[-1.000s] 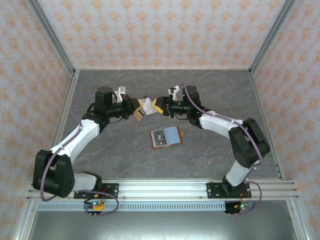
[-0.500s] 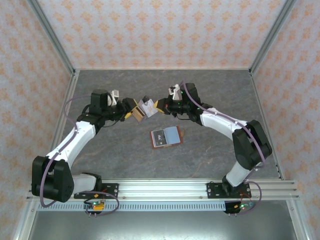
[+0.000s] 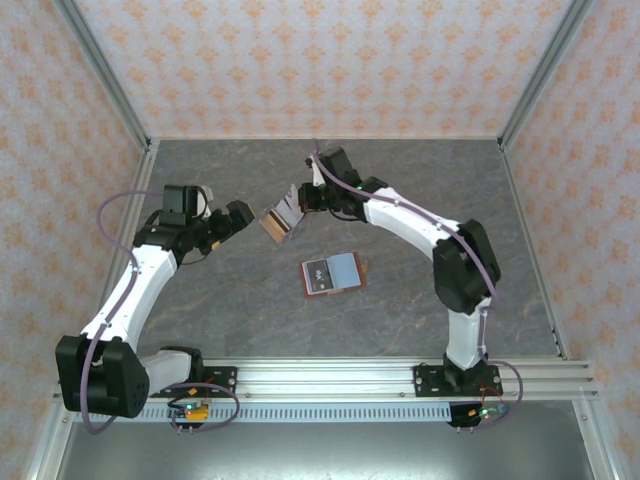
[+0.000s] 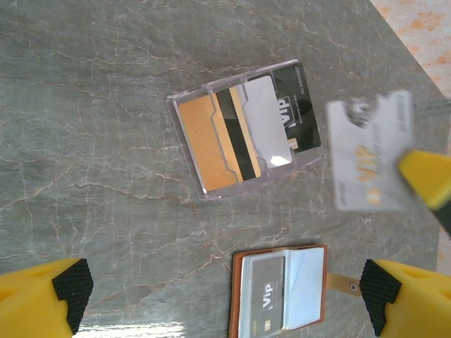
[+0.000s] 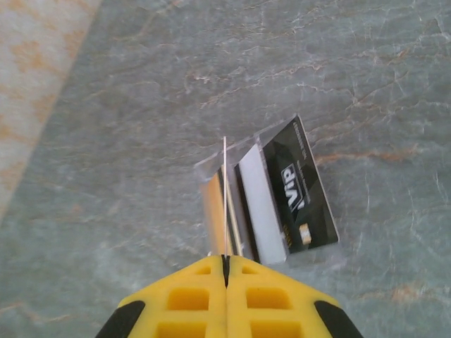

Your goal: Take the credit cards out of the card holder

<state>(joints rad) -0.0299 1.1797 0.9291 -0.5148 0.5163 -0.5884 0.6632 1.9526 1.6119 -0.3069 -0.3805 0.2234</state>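
The card holder (image 3: pixel 332 272) lies open on the table, reddish-brown outside and pale blue inside (image 4: pixel 310 278), with a black VIP card (image 4: pixel 264 296) in its left pocket. My right gripper (image 3: pixel 305 198) is shut on a silver VIP card (image 4: pixel 370 162), held above the table; the right wrist view shows that card edge-on (image 5: pixel 225 197) ahead of the closed jaws (image 5: pixel 225 262). My left gripper (image 3: pixel 237 215) stands open and holds nothing (image 4: pixel 222 292), with the card holder low between its fingers (image 4: pixel 394 296).
A clear plastic tray (image 4: pixel 204 193) sits on the table just beyond the card holder, under the right gripper (image 5: pixel 211 163). It holds a gold card with a black stripe, a white card and a black VIP card (image 5: pixel 296 193).
The left gripper has pulled back to the left, away from the silver card. The right gripper has swung left and farther back with the card, over the tray.
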